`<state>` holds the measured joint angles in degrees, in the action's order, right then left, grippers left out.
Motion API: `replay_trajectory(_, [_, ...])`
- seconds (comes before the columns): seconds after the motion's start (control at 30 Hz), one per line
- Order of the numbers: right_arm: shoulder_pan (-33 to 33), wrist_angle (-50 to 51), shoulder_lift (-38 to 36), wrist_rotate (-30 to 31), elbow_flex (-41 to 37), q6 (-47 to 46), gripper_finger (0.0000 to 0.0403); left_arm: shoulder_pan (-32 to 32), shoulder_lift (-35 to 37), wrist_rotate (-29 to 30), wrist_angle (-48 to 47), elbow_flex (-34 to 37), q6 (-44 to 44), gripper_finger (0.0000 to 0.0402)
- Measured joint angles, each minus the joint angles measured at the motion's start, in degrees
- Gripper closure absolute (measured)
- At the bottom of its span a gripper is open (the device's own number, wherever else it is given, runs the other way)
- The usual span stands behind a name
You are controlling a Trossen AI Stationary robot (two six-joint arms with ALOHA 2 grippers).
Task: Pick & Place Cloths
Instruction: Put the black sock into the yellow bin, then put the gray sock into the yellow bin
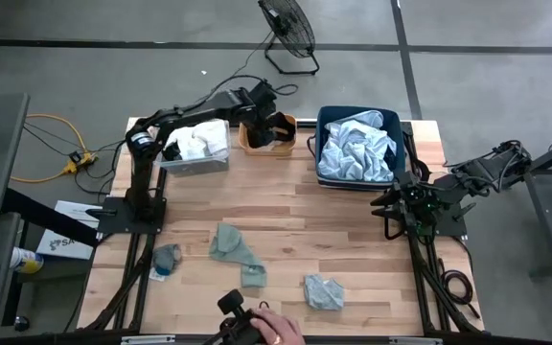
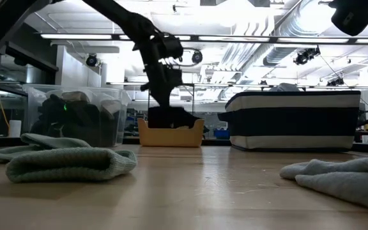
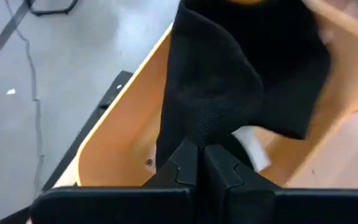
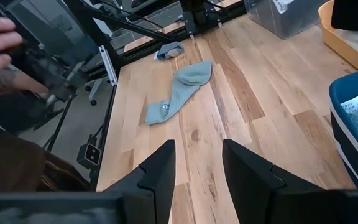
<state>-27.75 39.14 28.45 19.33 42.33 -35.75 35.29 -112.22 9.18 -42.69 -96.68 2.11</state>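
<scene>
Left gripper (image 3: 201, 163) clamped on black cloth (image 3: 241, 81) hanging over orange bin (image 1: 267, 134) at table's far edge, right gripper (image 4: 197, 163) parked at right side with fingers apart and empty, grey-green cloths (image 1: 237, 251) on wooden table (image 1: 286, 206)

left pincer (image 3: 199, 163) clamped on black cloth (image 3: 241, 74) | over orange bin (image 3: 123, 143)

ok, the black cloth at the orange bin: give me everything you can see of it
The black cloth is a soft knit with a fine mesh texture, hanging in loose folds. The left claw is shut on one pinched edge of it and holds it over the orange bin at the table's far side, between the clear bin and the blue bin. Its lower part drapes into the orange bin, over something white.
</scene>
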Motion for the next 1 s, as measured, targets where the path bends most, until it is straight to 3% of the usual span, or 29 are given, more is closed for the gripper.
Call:
replay_trajectory(0.4, [0.0, 0.0, 0.0, 0.0, 0.0, 0.0, 0.0279, 0.0, -3.6, 1.8, -0.6, 0.0, 4.0, 0.039])
replay_trajectory(0.53, [0.0, 0.0, 0.0, 0.0, 0.0, 0.0, 0.0279, 0.0, -3.2, 1.6, -0.8, 0.0, 5.8, 0.034])
replay_trajectory(0.83, [0.0, 0.0, 0.0, 0.0, 0.0, 0.0, 0.0279, 0.0, 1.3, 1.0, -1.1, 0.0, 7.1, 0.0185])
replay_trajectory(1.0, [0.0, 0.0, 0.0, 0.0, 0.0, 0.0, 0.0279, -0.2, 3.1, 0.8, 1.2, 0.0, 5.2, 0.0151])
